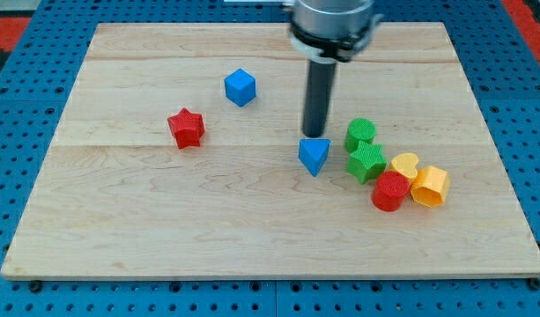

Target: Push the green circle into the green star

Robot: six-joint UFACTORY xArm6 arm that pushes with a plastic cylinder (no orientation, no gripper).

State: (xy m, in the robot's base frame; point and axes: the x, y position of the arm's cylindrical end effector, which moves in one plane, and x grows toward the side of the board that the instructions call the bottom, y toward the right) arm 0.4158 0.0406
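The green circle (360, 133) lies right of the board's middle, touching the green star (367, 162) just below it. My tip (315, 135) stands to the left of the green circle, a small gap away, right above the blue triangle (314, 156). The rod rises straight up to the arm at the view's top.
A red circle (390, 191), a yellow heart (404, 165) and a yellow hexagon (430, 185) cluster right of the green star. A blue cube (240, 86) and a red star (187, 128) lie at the left. The wooden board (120, 229) rests on a blue pegboard.
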